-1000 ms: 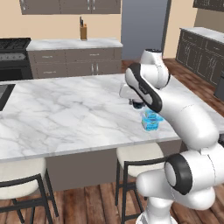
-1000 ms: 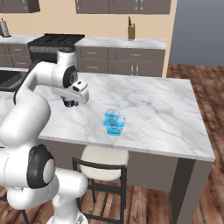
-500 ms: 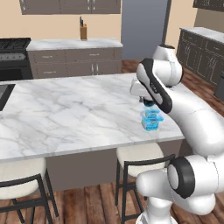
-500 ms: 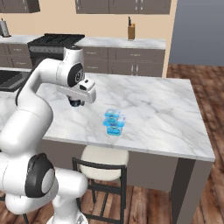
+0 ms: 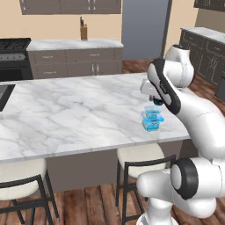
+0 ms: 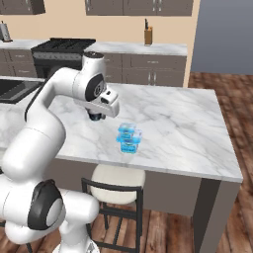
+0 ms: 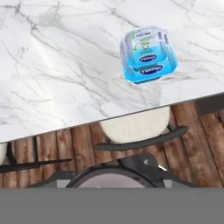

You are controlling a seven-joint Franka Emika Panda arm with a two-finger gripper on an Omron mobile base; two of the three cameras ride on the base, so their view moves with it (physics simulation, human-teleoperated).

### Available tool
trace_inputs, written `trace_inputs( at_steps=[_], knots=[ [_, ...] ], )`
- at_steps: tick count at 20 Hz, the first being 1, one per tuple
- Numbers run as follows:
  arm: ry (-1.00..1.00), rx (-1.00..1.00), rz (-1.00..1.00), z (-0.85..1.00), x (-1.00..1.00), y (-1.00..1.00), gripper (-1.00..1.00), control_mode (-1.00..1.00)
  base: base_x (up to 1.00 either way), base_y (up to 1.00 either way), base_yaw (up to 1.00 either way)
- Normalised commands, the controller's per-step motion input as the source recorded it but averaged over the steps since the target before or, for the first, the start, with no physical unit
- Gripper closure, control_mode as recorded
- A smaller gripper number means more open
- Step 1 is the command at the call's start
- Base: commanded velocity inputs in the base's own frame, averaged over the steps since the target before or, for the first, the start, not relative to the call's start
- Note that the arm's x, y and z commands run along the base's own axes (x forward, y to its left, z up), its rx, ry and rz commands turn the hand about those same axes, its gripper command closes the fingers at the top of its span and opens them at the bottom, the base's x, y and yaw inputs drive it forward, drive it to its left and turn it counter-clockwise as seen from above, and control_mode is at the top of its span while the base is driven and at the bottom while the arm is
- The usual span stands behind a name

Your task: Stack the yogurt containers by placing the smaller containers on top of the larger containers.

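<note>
Marble surface [image 5: 66, 114]: a kitchen island, white with grey veining, with two pale-cushioned stools [image 5: 140, 154] tucked under its near edge.

Arm: reaches over the surface's near right part in the left base view; the gripper [image 6: 97, 117] hangs above the marble, just beside the tub and not touching it. Its tip is dark, partly hidden by the white wrist housing. Cannot tell whether the jaws are apart or together, or whether anything sits between them.

Light-blue tub [image 5: 152, 119]: rests on the surface near the near edge, toward the right corner as seen in the left base view. Translucent, squarish, pale lid rim wider than the body. In the hand view the tub [image 7: 147, 54] appears from above, a printed label on the lid, close to the surface's edge with a stool cushion beyond the edge.

Small dark cup: not made out separately; a dark form at the gripper tip in the right base view cannot be told from the fingers.
</note>
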Motion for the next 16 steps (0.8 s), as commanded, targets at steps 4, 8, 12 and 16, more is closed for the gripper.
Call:
trace_inputs(
  at_steps=[4,8,12,16],
  knots=[
    [-0.13,0.00,-0.02,0.00,0.00,-0.36,1.00,-1.00,0.00,0.00,0.00],
    [-0.13,0.00,-0.02,0.00,0.00,-0.36,1.00,-1.00,0.00,0.00,0.00],
    [-0.15,0.00,-0.02,0.00,0.00,-0.27,1.00,-1.00,0.00,0.00,0.00],
    [-0.16,0.00,-0.02,0.00,0.00,-0.17,1.00,-1.00,0.00,0.00,0.00]
  ],
)
